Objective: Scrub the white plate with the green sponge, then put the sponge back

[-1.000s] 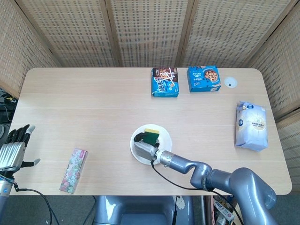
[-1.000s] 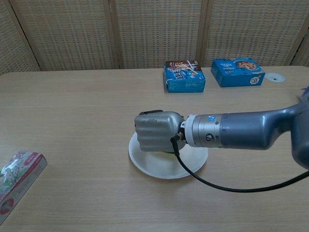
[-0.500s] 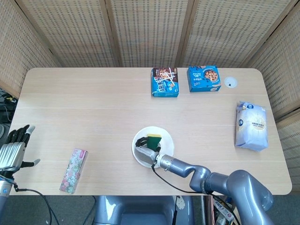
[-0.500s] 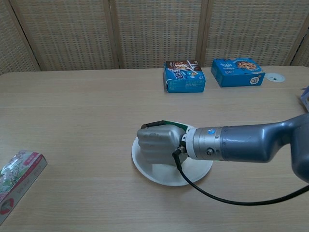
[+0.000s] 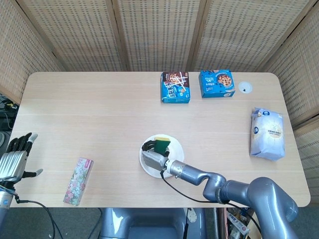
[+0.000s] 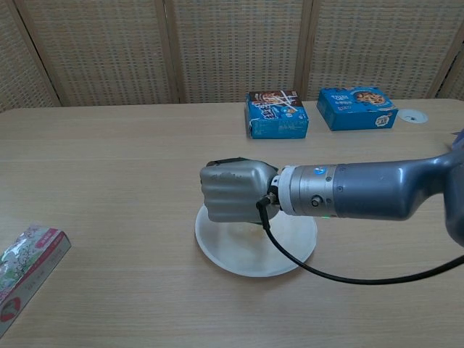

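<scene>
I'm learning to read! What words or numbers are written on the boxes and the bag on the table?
Left blue box: print too blurred to read.
Right blue box, with cookie pictures: print too small to read.
White and blue bag: round blue mark, text unreadable.
Flowered pink box: no words I can make out.
White plate, green sponge: no writing.

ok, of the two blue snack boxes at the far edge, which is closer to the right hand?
The blue box with chocolate sticks; it lies left of the blue cookie box, more directly beyond the right hand over the white plate.
</scene>
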